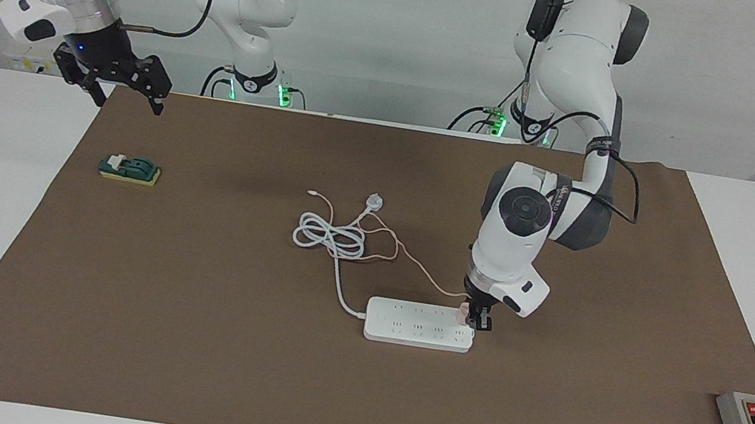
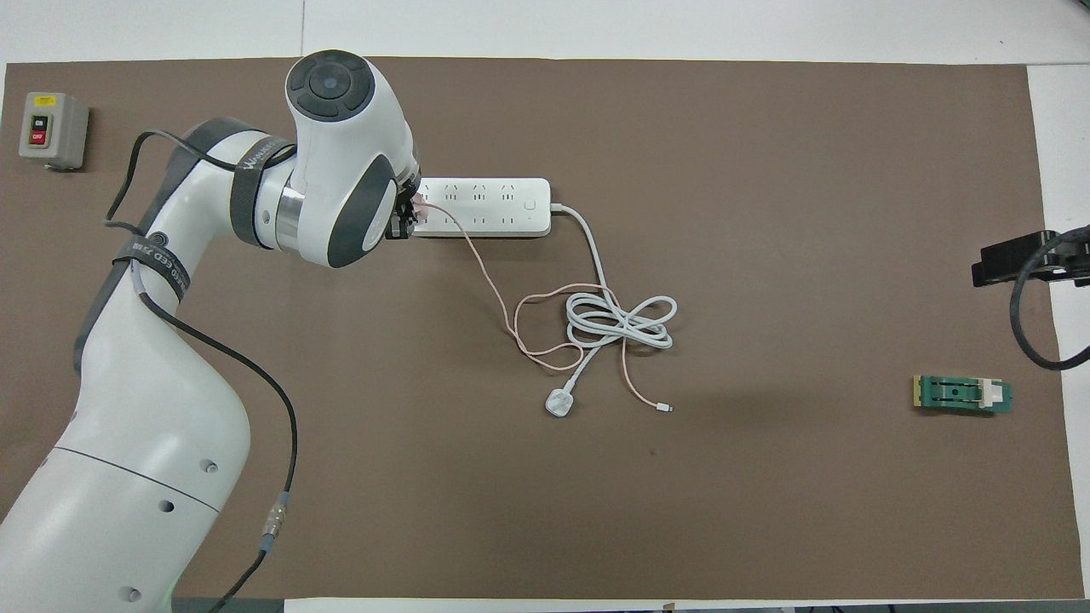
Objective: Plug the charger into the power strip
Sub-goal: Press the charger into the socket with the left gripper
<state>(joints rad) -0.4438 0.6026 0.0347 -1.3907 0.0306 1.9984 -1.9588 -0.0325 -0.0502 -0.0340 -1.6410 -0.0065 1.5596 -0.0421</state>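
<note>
The power strip point(image 1: 417, 324) point(image 2: 485, 207) lies flat on the brown mat, its thick white cord coiled nearer the robots. My left gripper point(image 1: 471, 319) point(image 2: 407, 216) is down at the strip's end toward the left arm's end of the table, shut on the pale pink charger point(image 1: 461, 315) point(image 2: 418, 204), which sits on the strip's top face. The charger's thin pink cable point(image 1: 415, 261) point(image 2: 490, 277) trails from it back to the coil. My right gripper point(image 1: 119, 80) point(image 2: 1013, 260) hangs open and empty, waiting over the mat's edge at the right arm's end.
A grey box with red and yellow buttons point(image 1: 748, 423) point(image 2: 51, 129) sits toward the left arm's end, far from the robots. A small green and yellow block point(image 1: 129, 169) point(image 2: 962, 395) lies toward the right arm's end. A white round-headed plug point(image 1: 374, 202) point(image 2: 561, 403) ends the thick cord.
</note>
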